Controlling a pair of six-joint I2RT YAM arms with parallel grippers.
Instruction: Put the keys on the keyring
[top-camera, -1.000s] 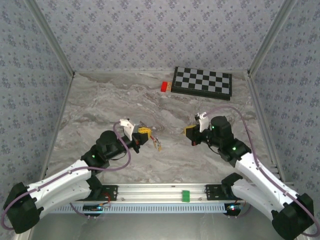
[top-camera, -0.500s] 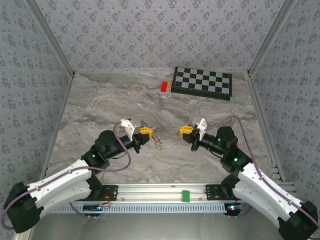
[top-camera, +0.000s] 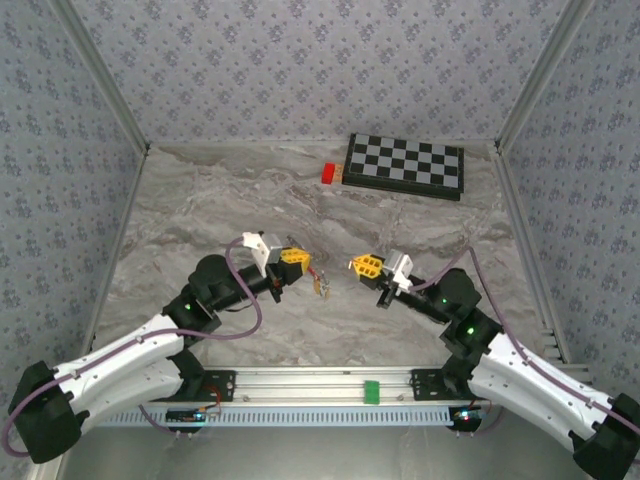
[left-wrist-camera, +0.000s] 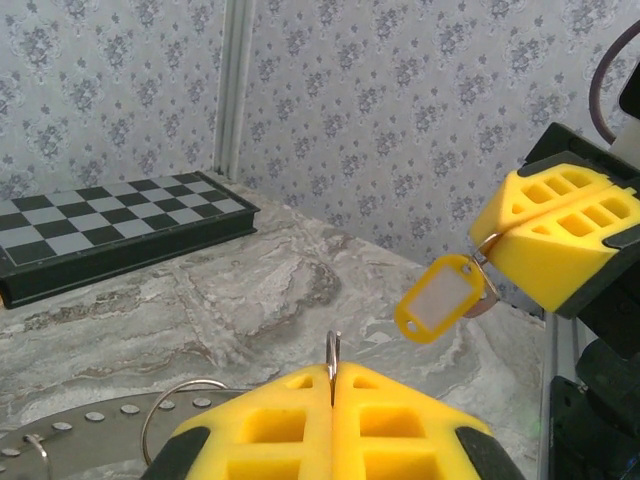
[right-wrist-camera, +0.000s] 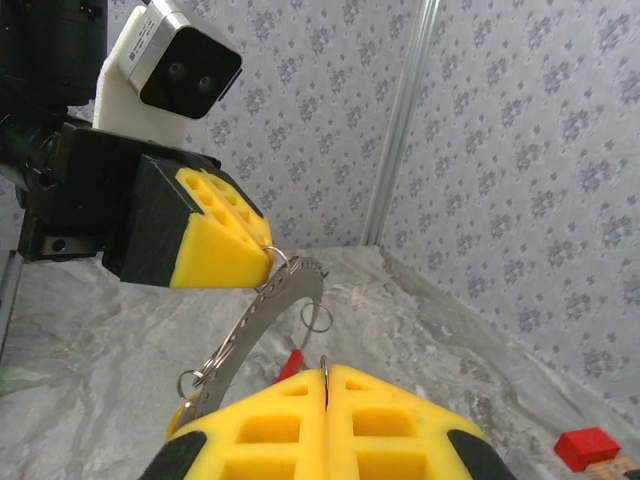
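As left jaws pinch keyring (right-wrist-camera: 258, 322), right jaws pinch key (left-wrist-camera: 438, 300)

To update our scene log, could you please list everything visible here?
chessboard: one, black-and-white, table's far right.
block: one, red, by the chessboard's left end.
green piece: one, green, near edge, centre.
table: one, grey marbled, under everything.
keyring: one, grey metal with a red section, lifted left of centre.
key: more than one seen, one with yellow head lifted right of centre.
left gripper: one, yellow pads, shut on keyring.
right gripper: one, yellow pads, shut on key's small ring.
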